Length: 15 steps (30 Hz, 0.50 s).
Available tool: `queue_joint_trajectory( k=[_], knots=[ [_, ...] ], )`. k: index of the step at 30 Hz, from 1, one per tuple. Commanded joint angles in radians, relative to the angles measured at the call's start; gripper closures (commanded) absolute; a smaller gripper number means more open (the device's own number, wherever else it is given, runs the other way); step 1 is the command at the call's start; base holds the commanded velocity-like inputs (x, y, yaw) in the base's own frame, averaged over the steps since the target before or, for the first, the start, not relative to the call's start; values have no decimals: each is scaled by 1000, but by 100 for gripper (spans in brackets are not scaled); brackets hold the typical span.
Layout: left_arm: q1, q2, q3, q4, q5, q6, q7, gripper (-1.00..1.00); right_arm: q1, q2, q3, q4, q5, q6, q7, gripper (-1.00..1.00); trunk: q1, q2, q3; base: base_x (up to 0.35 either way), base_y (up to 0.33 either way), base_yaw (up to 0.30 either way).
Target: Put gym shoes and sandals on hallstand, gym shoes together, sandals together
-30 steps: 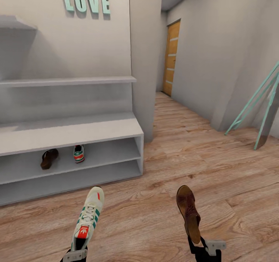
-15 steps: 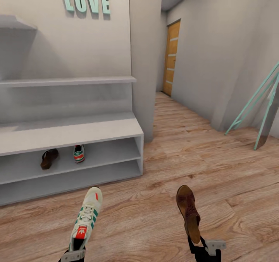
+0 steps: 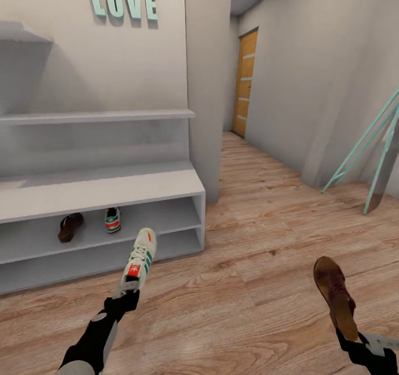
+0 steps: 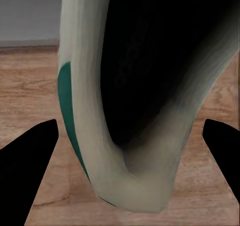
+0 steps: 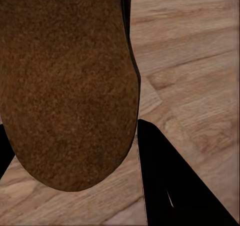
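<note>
We're holding gym shoe (image 3: 139,263) pinched in left fingers (image 3: 128,298), toe aiming 1 o'clock at hallstand (image 3: 111,189); right fingers (image 3: 354,343) pinching sandal (image 3: 334,296), farther off.

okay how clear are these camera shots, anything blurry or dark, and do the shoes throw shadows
Head view: even, soft light, no glare; the gym shoe in the left end effector and the sandal in the right end effector look sharp, with no clear shadow beneath. Left wrist view: the shoe's opening is nearly black and smeared. Right wrist view: the sandal's sole looms close and grainy.
</note>
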Motion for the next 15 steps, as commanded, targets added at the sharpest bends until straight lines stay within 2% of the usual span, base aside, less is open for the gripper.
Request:
queue_joint_trajectory(
  k=[1, 4, 8, 12, 15],
  knots=[
    [-12, -3, 9, -2, -9, 17, -9, 100, -1, -3, -7, -7, -4, 15, 10, 100, 0, 0, -1, 0, 0, 0],
    [-64, -6, 9, -2, -6, 91, -5, 100, -1, -14, -7, -53, -26, 81, 8, 100, 0, 0, -1, 0, 0, 0],
    [-122, -7, 10, -2, -3, 177, 25, 100, -1, -18, -8, -131, -35, 151, 5, 100, 0, 0, -1, 0, 0, 0],
    [-192, -7, 10, 10, 0, 237, 82, 100, -1, -19, -9, -277, -38, 313, 7, 100, 0, 0, -1, 0, 0, 0],
    [-224, -5, 14, 44, 0, 267, 104, 100, -1, -19, -9, -408, -45, 418, 7, 100, 0, 0, -1, 0, 0, 0]
  ],
)
